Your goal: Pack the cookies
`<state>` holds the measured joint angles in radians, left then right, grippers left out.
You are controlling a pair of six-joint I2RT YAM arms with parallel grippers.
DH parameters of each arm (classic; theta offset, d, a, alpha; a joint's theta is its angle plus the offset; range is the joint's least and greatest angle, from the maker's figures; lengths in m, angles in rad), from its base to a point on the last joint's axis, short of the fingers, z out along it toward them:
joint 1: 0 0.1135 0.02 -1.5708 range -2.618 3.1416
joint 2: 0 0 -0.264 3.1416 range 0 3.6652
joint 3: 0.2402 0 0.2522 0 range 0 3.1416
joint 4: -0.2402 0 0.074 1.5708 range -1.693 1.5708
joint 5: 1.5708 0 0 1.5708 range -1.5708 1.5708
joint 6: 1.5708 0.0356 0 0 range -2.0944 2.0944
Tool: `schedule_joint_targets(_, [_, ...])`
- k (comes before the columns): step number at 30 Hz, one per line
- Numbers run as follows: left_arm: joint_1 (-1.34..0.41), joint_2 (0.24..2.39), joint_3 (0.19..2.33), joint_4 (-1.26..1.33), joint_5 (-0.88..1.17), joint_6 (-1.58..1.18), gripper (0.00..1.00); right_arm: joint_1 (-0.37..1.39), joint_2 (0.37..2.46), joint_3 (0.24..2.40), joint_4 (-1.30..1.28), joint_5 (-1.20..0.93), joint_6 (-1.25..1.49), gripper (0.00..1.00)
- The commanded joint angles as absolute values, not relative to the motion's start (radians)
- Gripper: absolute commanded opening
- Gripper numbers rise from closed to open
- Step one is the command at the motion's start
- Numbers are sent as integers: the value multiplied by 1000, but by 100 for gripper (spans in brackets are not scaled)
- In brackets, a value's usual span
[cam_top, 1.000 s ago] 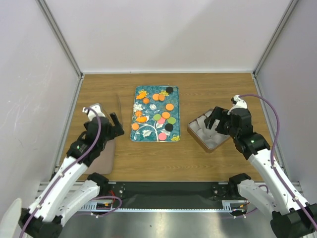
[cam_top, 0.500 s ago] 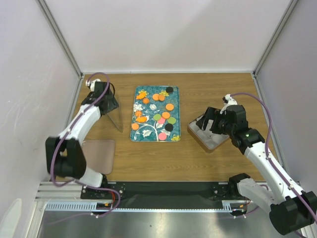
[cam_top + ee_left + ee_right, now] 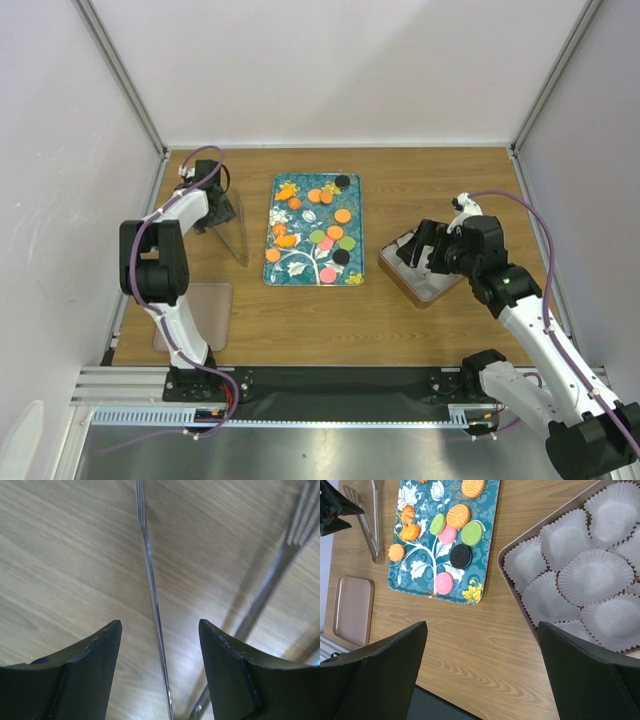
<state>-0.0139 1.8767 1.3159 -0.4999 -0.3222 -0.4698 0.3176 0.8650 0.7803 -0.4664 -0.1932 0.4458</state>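
Top view, upper left: left gripper (image 3: 160, 625), jaws apart, astride one arm of tongs (image 3: 150, 580) (gaps both sides). Right: right gripper (image 3: 482, 626), jaws wide, over box (image 3: 506, 567). Centre: cookies (image 3: 460, 556) on tray (image 3: 486, 510).

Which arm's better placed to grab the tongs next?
Left. The left gripper is open astride one blade of the tongs, beside the tray. The right gripper hangs open at the box of paper cups, across the tray.

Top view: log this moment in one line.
left hand: open, astride one arm of tongs | right hand: open above box | cookies: on tray | visible paper cups: empty
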Motion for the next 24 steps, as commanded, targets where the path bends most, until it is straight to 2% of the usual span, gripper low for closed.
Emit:
schedule_joint_targets(1, [32, 1907, 1390, -476, -293, -445, 69, 321, 835, 788, -486, -209, 426, 100])
schedule_joint_targets(14, [60, 2043, 1493, -486, -203, -419, 59, 321, 798, 785, -526, -213, 443, 100])
schedule_joint_targets(21, [74, 2046, 1471, -482, -178, -429, 49, 322, 782, 778, -529, -215, 465, 100])
schedule_joint_targets(24, [80, 2042, 1471, -483, -175, -431, 40, 324, 784, 776, -529, -224, 477, 100])
